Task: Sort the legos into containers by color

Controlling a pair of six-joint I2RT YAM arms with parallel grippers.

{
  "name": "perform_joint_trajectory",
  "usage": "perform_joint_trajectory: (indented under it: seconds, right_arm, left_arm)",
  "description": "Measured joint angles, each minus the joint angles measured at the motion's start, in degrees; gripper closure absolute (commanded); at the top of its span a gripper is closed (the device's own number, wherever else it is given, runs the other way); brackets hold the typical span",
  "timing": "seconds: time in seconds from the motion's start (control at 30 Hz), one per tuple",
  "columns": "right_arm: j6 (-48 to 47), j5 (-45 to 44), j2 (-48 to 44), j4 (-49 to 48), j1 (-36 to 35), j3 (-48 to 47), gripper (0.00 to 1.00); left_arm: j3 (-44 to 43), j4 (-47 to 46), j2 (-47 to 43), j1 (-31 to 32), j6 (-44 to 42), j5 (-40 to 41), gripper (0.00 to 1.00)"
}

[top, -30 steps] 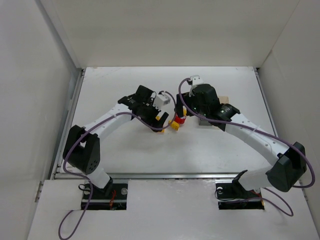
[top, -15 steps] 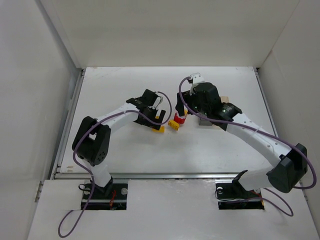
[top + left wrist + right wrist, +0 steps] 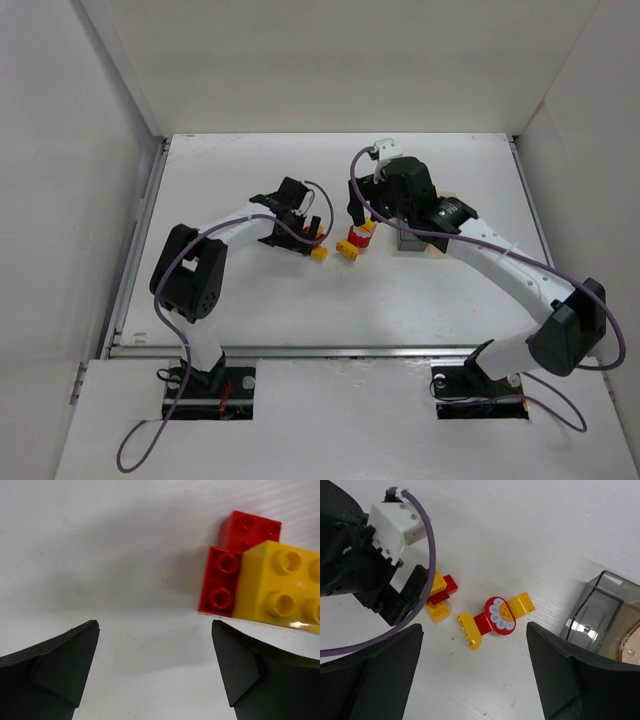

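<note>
The left gripper [image 3: 155, 630] sat low over the table [image 3: 115, 550], its jaws wide apart with only bare white surface between them. Just ahead of its right finger lay a small clump of legos. A yellow brick [image 3: 280, 587] was nearest, a slim red brick [image 3: 220, 582] pressed against that brick's inner side, and a second red brick [image 3: 252, 527] touched both from behind. The clump lay off the gripper's centre line, so a pinch from there would probably have caught nothing (or merely nudged the yellow corner). I judged the tool had to shift toward its right finger first. Because the colours were touching, they also needed parting before either could be boxed.

The right gripper [image 3: 475, 630] hung higher, its jaws likewise spread and empty, probably to keep out of its partner's way. Directly under its gap lay a red flower disc [image 3: 499, 615] with yellow pieces [image 3: 521, 604] joined at either end. Past its left finger the other clump showed beside the left gripper's black finger.

Farther off, past its right finger, stood the containers. The dark grey box [image 3: 600, 605] was nearer and the clear tan box [image 3: 630, 652] beyond it was cut by the frame edge, so its contents could not be told. Every lego in view lay on the table, so the sorting looked barely begun.
</note>
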State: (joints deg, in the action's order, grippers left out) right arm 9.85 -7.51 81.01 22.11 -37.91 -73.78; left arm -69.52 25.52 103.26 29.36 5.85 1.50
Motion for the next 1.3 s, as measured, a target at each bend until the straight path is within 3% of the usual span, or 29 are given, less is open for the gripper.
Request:
perform_joint_trajectory:
  seconds: [0.3,0.57,1.03,1.17,1.3]
  right_arm:
    - [-0.92,0.85,2.36,0.22,-0.02,-0.79,0.11]
    - [-1.68,1.11,2.36,0.22,-0.02,-0.81,0.11]
    - [-2.12,1.42,2.36,0.42,-0.02,-1.57,0.11]
    - [-2.12,1.40,2.36,0.42,-0.02,-1.57,0.11]
    - [-2.12,1.40,2.36,0.42,-0.02,-1.57,0.11]
  left_arm:
    - [0.31,-4.59,-0.70,-2.05,-5.11,1.53,0.09]
    - [7.17,-8.63,-9.81,1.07,-11.37,-8.41,0.08]
    - [5.60,-14.01,-3.32,1.18,-10.49,-11.13,0.09]
    - [5.57,-14.29,-3.19,1.18,-9.79,-10.40,0.19]
    - [5.57,-15.13,-3.19,1.18,-9.20,-9.55,0.36]
